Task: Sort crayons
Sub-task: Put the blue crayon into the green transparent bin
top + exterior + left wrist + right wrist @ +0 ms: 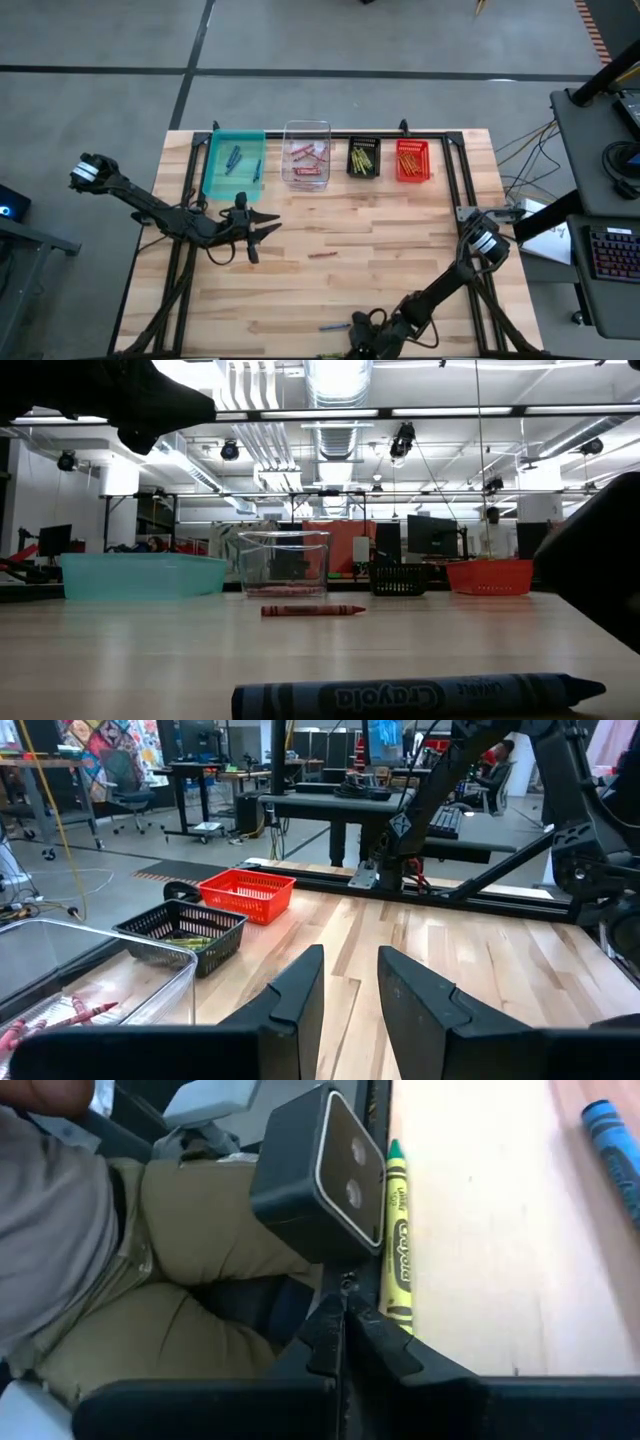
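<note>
Loose on the table: 1 yellow crayon [397,1240] right at the front edge, lying along it beside a dark camera housing [318,1175]; 1 blue crayon [335,326] near it, a little further in; 1 red crayon [321,255] at mid-table, well apart from both. Already sorted: blue sticks in the teal bin [212,170], red and pink in the clear bin [289,150], yellow in the black bin [352,165], orange in the red bin [401,170], all 4 in a row along the far side.

Right gripper [345,1305] low at the front edge, fingers pressed together, nothing visible between them, yellow crayon just beside 1 finger rather than in the grip. Left gripper [262,228] above the left half of the table, partly open, empty, waiting.

Step in hand, as a judgement: picking up the yellow crayon, grasp apparently missed. Next: open, shift sideways over the stick, close across it, lift, carry to the black bin.

Little room here: table edge, housing and a person's trousers [210,1230] close by; risk of knocking the crayon off. Bare wood toward the bins
</note>
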Robot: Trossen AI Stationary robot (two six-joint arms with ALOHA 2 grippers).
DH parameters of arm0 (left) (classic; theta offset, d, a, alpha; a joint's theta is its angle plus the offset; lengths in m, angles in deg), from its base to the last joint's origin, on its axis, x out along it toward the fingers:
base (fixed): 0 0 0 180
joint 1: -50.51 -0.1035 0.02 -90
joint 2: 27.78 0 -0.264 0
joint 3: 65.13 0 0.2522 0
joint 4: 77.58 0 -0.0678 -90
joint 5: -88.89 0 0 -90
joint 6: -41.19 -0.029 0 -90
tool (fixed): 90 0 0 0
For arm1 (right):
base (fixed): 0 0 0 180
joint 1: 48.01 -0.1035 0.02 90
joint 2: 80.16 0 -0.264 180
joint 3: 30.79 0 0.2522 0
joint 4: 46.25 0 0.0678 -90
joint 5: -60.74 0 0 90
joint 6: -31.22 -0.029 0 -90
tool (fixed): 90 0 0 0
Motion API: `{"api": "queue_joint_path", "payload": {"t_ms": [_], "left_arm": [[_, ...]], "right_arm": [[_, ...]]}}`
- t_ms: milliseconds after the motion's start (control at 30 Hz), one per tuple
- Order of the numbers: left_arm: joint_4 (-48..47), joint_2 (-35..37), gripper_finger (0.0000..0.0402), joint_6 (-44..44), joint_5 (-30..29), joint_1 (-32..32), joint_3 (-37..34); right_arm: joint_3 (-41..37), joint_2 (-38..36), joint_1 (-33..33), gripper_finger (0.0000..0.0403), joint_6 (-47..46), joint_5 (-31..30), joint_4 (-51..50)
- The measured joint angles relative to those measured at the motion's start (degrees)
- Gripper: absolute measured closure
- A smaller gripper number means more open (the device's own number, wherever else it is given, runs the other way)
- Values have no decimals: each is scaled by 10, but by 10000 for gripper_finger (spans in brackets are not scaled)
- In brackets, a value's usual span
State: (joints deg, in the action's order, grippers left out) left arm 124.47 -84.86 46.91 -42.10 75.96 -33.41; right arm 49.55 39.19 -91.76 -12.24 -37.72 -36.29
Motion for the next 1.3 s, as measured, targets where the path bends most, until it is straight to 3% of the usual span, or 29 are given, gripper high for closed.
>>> {"api": "queue_joint_path", "payload": {"t_ms": [700,933,1200,1300], "left_arm": [[-1,0,322,0,1,0,0],[-1,0,322,0,1,0,0],[-1,0,322,0,1,0,0],[-1,0,322,0,1,0,0]], "right_arm": [[-1,-1,-5,394,-9,-31,-67],[-2,-2,-5,394,17,-84,-67],[-4,-5,2,394,38,-206,-81],[-5,-9,3,394,56,-218,-86]]}}
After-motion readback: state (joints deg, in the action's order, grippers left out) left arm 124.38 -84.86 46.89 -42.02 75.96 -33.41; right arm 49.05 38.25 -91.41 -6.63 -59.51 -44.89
